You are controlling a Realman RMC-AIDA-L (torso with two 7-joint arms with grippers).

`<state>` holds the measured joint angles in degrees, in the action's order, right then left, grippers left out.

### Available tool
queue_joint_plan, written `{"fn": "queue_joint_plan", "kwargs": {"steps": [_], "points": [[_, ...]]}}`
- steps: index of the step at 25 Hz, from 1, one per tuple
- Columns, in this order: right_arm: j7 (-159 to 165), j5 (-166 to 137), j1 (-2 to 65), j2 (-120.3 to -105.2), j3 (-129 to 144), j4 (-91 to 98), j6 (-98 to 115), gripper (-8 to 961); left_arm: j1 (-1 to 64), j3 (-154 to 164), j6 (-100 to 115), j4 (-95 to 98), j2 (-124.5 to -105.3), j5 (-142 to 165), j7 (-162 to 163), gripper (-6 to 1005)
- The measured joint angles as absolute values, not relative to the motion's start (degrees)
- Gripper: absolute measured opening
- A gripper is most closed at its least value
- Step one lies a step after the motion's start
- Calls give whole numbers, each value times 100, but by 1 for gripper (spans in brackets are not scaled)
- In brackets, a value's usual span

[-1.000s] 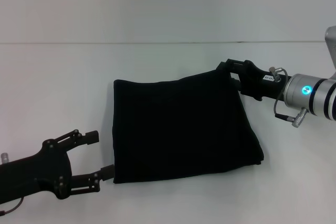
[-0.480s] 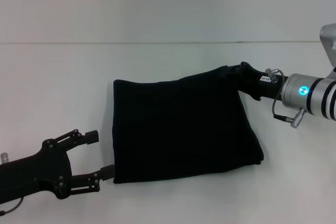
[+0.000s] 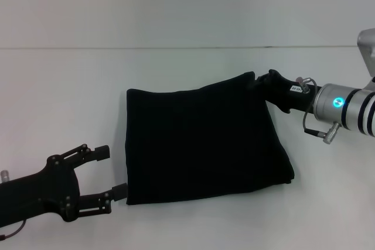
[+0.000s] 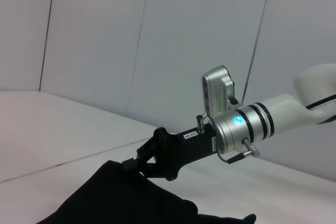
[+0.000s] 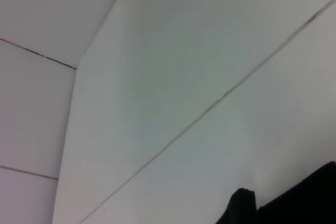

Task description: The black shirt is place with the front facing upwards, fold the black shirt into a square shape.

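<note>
- The black shirt lies folded on the bench.
- Right claw at its 1 o'clock corner; grip cannot be told.
- Left claw spread wide, at the shirt's 8 o'clock.

Left gripper: matte black, skeletal linkage fingers with small screws, thin cable at wrist. Right gripper: black body with white label; silver wrist ring, glowing blue light, black bands, looped grey cable, white arm.
</note>
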<state>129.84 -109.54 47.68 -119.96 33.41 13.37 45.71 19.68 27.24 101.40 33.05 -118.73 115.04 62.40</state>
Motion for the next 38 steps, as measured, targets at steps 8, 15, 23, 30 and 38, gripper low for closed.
{"fn": "queue_joint_plan", "kwargs": {"steps": [8, 15, 23, 30, 38], "points": [[12339, -10153, 4746, -12005, 3361, 1271, 4556, 62, 1959, 2724, 10100, 3280, -11873, 11506, 6240, 938], [12204, -10056, 4796, -12004, 3378, 1177, 4400, 67, 1960, 2725, 10098, 3278, -11873, 11507, 6241, 938], [12680, -10192, 4435, -11771, 3495, 1313, 4640, 121, 1906, 2528, 10153, 3279, -11849, 11506, 6238, 939], [12633, -10195, 4460, -11758, 3797, 1323, 4734, 235, 1921, 2500, 10157, 3279, -11846, 11504, 6231, 939], [12621, -10201, 4583, -11863, 4001, 1331, 4510, 558, 1931, 2495, 10153, 3272, -11846, 11504, 6231, 939]]}}
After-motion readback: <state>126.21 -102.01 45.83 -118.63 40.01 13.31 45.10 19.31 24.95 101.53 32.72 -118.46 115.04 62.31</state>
